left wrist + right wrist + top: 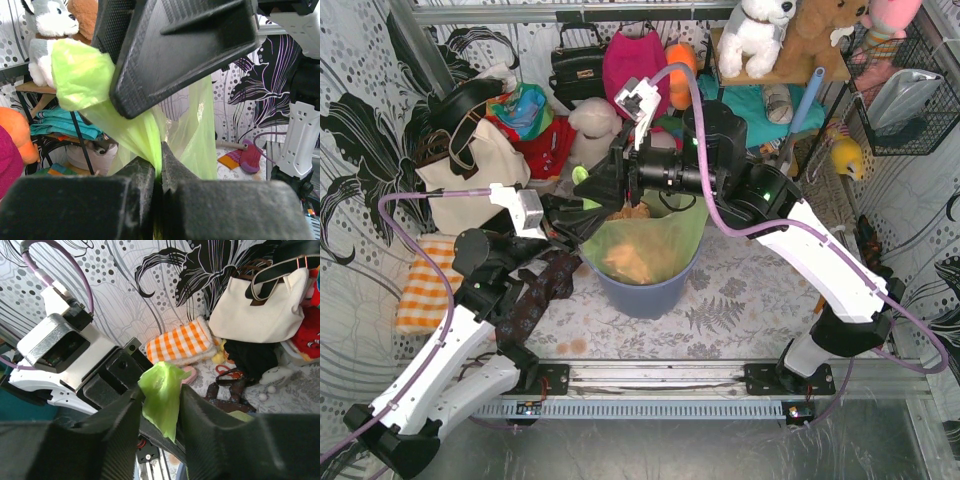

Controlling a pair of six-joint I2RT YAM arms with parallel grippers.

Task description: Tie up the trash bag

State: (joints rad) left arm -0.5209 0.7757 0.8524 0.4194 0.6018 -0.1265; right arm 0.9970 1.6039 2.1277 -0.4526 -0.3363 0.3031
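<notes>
The trash bag [650, 245] is lime-green and sits in a blue-grey round bin [645, 292], with orange-brown paper showing inside. My left gripper [568, 218] is at the bag's left rim. In the left wrist view it [160, 167] is shut on a stretched strip of the bag [145, 135]. My right gripper [608, 182] hovers over the bag's far left rim. In the right wrist view its jaws [161, 400] stand apart on either side of a loose green flap of the bag [161, 390]. One of its fingers [185, 50] looms just above my left gripper.
A white tote bag [470, 175] and an orange checked cloth [425, 285] lie at the left. A dark patterned cloth [535, 300] lies beside the bin. Plush toys [760, 35] sit on the back shelf. A wire basket [905, 90] hangs at the right.
</notes>
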